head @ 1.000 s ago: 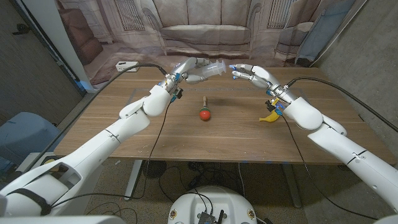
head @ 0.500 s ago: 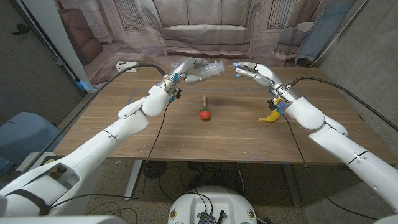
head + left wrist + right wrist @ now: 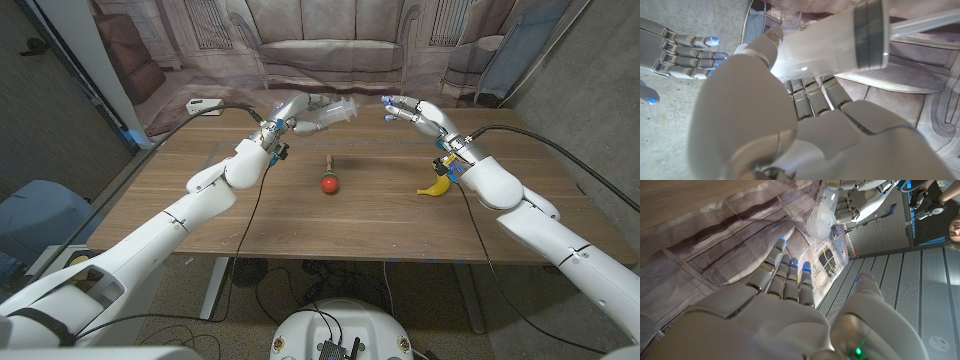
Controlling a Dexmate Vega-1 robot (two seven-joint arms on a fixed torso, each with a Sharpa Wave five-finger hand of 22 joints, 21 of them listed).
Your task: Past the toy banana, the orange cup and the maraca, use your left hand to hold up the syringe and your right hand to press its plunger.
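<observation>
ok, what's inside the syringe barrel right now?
The clear plastic syringe, gripped by the left hand, shows a dark plunger seal and pale rod inside. Its fingers cover the barrel's lower stretch.

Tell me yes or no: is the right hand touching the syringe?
No. In the head view, the right hand hangs apart from the syringe that the left hand holds up.

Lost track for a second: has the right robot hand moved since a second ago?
Yes. The right robot hand has drawn back from the syringe, away from the maraca toward the table's far edge.
</observation>
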